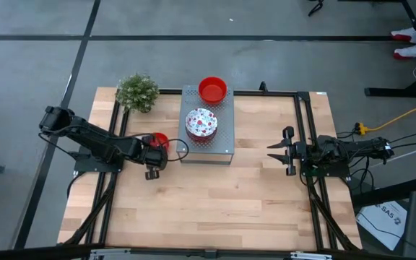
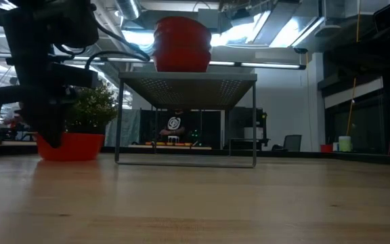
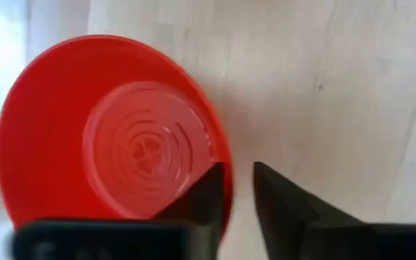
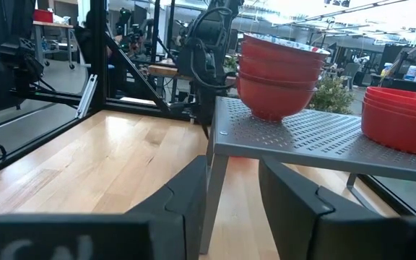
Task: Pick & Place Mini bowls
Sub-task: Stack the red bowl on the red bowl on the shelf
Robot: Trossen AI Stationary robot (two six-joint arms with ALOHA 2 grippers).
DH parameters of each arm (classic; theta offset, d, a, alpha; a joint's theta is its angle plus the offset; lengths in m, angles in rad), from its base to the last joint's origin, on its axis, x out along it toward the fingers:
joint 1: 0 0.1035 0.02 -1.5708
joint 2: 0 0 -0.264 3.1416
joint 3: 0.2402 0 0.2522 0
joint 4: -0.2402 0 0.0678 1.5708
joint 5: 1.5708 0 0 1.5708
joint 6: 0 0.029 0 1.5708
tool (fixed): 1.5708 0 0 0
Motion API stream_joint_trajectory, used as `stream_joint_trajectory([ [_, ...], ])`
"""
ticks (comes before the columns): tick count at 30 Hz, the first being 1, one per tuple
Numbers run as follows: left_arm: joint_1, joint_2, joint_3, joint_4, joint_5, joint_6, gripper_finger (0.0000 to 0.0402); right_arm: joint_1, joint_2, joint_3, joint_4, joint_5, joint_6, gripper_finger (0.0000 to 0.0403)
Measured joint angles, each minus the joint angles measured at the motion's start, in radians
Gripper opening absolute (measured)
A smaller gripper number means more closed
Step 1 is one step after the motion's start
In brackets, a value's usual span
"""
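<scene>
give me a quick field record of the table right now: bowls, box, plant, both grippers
left gripper: at the red bowl on the table left of the box, one finger inside its rim, one outside, no firm grip seen
right gripper: waiting at the table's right side, holding nothing
grey box: centre of the table
on box: speckled bowl stack and red bowl stack
plant: far left corner

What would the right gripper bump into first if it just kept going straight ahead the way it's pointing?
Probably the grey perforated stand: the right gripper points across the table straight at its near edge and leg, with only bare wood between. The stacked bowls sit above that line.
</scene>
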Motion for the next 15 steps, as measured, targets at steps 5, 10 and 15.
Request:
stream_joint_trajectory([
  [5,0.000,0.000,0.000,0.001,0.039,-0.078,0.0009,0.000,0.000,0.000,0.000,0.000,0.000,0.0127],
  [10,-0.022,0.000,0.029,0.001,0.129,-0.119,0.0005,0.000,0.000,0.000,0.000,0.000,0.000,0.0127],
  [15,-0.068,0.000,0.074,0.032,0.258,-0.175,0.0004,0.000,0.000,0.000,0.000,0.000,0.000,0.0127],
])
